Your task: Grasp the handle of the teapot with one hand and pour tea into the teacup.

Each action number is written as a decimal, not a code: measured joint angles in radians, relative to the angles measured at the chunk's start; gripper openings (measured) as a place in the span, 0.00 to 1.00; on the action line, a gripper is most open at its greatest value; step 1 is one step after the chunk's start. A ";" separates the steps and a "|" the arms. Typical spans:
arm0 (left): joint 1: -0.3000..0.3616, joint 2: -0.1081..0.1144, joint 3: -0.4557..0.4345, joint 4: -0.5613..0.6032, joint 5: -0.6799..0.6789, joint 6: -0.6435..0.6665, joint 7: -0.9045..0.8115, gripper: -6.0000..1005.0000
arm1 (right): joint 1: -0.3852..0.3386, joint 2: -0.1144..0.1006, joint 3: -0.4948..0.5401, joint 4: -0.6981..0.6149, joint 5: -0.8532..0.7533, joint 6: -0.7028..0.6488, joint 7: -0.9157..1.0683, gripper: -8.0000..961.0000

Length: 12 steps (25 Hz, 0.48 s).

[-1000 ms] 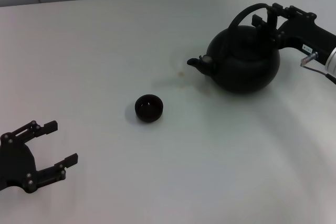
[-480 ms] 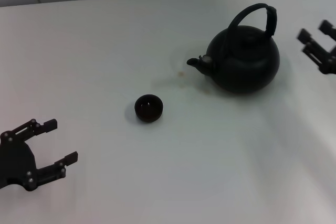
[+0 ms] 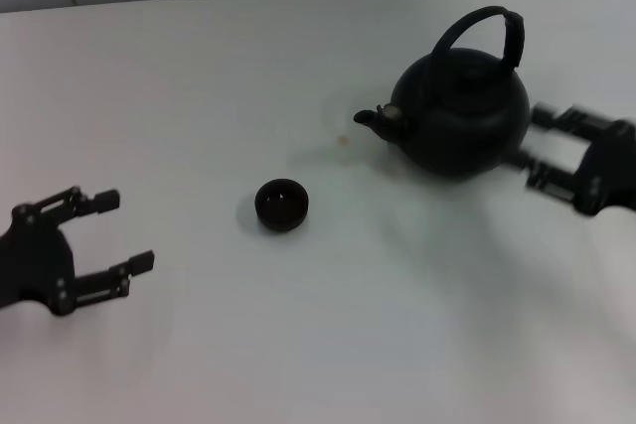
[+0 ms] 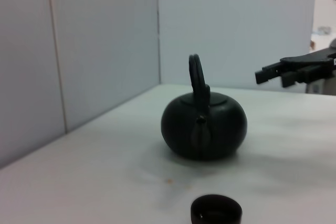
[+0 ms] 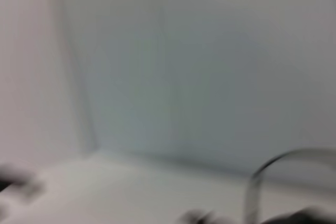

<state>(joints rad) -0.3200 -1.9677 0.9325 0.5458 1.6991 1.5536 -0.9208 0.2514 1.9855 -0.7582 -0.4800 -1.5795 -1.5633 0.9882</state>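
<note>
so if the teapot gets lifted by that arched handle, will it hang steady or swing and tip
The teapot is likely heavy for its size: wide, round, matte black body. The handle is a thin band arching high over the lid, so the pot would probably swing below a grip. The stubby spout may pull it slightly forward.

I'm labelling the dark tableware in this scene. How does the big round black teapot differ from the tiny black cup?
The matte black round teapot is far larger than the tiny black handleless teacup. The teapot has a short spout, a domed lid and a tall arched handle; the teacup has none. The teapot is closed on top, while the teacup is an open bowl. Both are dark, round and stand upright on the white table, apart from both grippers.
</note>
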 joint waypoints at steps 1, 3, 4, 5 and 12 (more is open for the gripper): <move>-0.016 0.006 -0.002 0.000 0.022 -0.002 -0.022 0.81 | 0.020 -0.011 0.001 -0.018 -0.069 -0.009 0.040 0.64; -0.065 0.020 -0.006 0.000 0.079 -0.007 -0.083 0.81 | 0.070 -0.029 0.001 -0.053 -0.208 -0.022 0.113 0.64; -0.081 0.025 -0.006 0.001 0.099 -0.008 -0.102 0.81 | 0.094 -0.034 0.000 -0.075 -0.273 -0.025 0.146 0.64; -0.097 0.032 -0.006 0.002 0.127 -0.009 -0.127 0.81 | 0.115 -0.035 0.000 -0.097 -0.327 -0.026 0.173 0.64; -0.172 0.047 -0.009 0.037 0.264 -0.033 -0.276 0.81 | 0.175 -0.019 0.003 -0.225 -0.488 -0.025 0.235 0.64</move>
<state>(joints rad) -0.4924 -1.9205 0.9239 0.5829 1.9626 1.5202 -1.1971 0.4263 1.9662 -0.7554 -0.7054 -2.0671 -1.5878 1.2232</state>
